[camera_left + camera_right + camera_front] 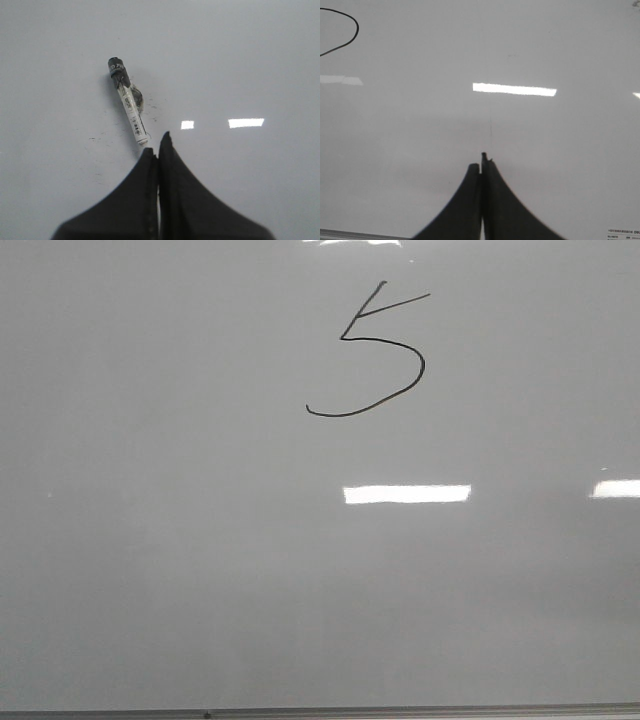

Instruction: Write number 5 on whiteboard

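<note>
The whiteboard (200, 540) fills the front view. The number 5 (423, 362) is drawn on it in thin black line, upper middle. Neither gripper shows in the front view. In the left wrist view my left gripper (157, 145) is shut with nothing between its fingers. A marker (127, 102) with a white barrel and a black far end lies on the board just beyond the fingertips. In the right wrist view my right gripper (482, 162) is shut and empty over bare board. Part of the 5's belly (357, 27) shows far off to one side.
Bright rectangular light reflections (407, 494) lie on the board. The board's thin dark lower edge (300, 713) runs along the front and also shows in the right wrist view (350, 233). Faint ink smudges (102, 137) surround the marker. A small printed label (622, 234) sits near the edge.
</note>
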Action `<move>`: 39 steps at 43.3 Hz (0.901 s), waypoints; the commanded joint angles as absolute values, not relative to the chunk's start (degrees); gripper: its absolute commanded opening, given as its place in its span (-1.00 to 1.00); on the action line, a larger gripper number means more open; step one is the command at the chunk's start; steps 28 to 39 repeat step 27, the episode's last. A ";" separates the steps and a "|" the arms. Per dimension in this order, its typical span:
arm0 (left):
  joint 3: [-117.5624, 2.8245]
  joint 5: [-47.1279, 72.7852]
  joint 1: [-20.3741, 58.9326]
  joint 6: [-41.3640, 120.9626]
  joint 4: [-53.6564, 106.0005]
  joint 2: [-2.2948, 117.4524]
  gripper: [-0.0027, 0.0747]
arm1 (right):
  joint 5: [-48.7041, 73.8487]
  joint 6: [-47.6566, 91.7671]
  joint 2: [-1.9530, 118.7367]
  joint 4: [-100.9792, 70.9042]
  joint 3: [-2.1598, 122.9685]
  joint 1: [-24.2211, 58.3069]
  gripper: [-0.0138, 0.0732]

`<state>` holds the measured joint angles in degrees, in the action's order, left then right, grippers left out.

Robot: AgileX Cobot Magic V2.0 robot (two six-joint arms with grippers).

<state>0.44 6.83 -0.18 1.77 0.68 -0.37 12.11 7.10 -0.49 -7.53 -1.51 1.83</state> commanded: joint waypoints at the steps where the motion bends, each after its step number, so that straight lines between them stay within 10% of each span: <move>1: 0.65 1.82 0.18 1.32 1.23 -1.15 -0.98 | 7.04 7.61 -1.70 -6.86 -0.70 1.49 -0.82; 39: 0.65 1.82 0.18 1.32 1.23 -1.15 -0.98 | 7.04 7.61 -1.70 -6.86 -0.70 1.49 -0.82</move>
